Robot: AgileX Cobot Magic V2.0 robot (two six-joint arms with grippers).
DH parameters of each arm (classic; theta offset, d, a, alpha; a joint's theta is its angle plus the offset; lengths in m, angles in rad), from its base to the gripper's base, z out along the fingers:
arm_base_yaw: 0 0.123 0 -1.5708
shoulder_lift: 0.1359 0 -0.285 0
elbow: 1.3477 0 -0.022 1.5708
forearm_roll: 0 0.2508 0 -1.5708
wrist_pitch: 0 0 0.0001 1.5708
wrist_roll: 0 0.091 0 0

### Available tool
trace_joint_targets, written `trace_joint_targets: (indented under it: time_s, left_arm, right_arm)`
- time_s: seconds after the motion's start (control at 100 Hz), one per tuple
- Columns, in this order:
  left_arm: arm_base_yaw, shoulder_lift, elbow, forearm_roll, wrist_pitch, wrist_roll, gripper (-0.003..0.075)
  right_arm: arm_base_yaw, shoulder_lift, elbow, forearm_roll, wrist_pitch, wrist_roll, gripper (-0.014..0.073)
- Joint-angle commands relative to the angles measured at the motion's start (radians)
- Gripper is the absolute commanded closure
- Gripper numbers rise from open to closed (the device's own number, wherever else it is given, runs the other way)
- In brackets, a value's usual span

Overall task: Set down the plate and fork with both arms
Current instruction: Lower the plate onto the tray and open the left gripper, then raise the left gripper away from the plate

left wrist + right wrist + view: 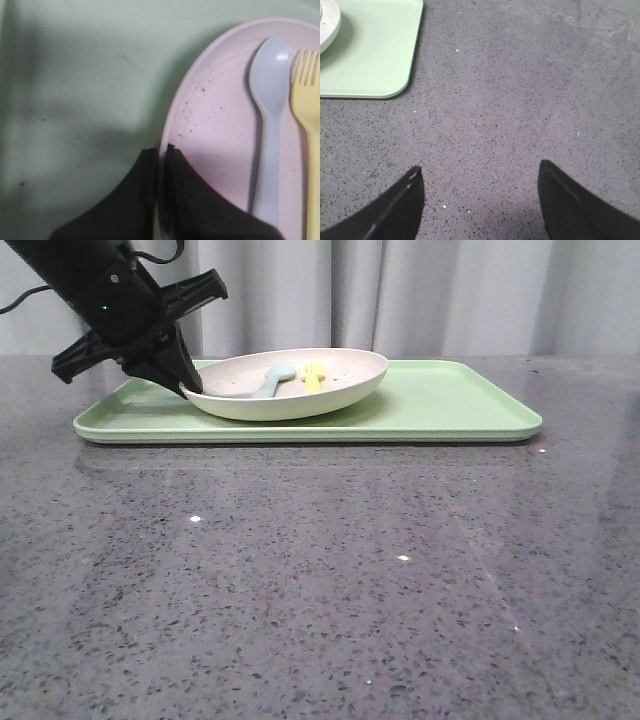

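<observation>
Left gripper (190,380) is clamped on the near-left rim of the plate (340,380); in the left wrist view the two fingers (150,200) are pinched nearly together with the plate rim running between them, one finger inside, one outside. Plate sits on the green tray (450,405), toward its left half, and looks slightly tipped down on the gripped side, though whether it's fully clear of the tray can't be told.

Fork (314,375) lies inside the plate, tines toward the far rim, just beside a pale blue spoon (272,378); the two run roughly parallel, close but apparently not touching.

Right gripper (480,200) is not seen in the front view. Per its wrist cam it hangs over bare table (520,90), jaws spread wide, nothing between them; tray corner and a sliver of plate edge sit well off to one side.

Step in hand, by judgement: left arm has the plate grip and is at set-down/release stage; fork not yet picked.

Next move reqs:
- Open left gripper to let plate down gently on the tray, else fork and spoon slide.
- Rim pinch is narrow, so move slow, avoid twist.
- Right arm must approach the fork, align jaws across the handle and avoid catching the spoon
</observation>
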Motion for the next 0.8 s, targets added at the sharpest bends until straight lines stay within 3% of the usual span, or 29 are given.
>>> trace_joint_targets:
  time_s: [0.0,0.14,0.63,0.79]
  left_arm:
    - [-0.009,-0.059,-0.021,-0.021,-0.041,-0.008,0.0737]
    - [-0.009,-0.059,-0.021,-0.021,-0.041,-0.008,0.0675]
    - [-0.009,-0.059,-0.023,-0.021,-0.043,-0.008,0.0282]
    - [-0.009,-0.075,-0.027,-0.021,-0.048,-0.008,0.0267]
  right_arm:
    - [-0.004,0.015,-0.034,-0.005,-0.067,-0.007,0.0103]
    - [-0.004,0.015,-0.034,-0.005,-0.067,-0.007,0.0103]
    - [-0.004,0.015,-0.034,-0.005,-0.067,-0.007,0.0103]
    - [-0.004,0.015,-0.034,-0.005,-0.067,-0.007,0.0103]
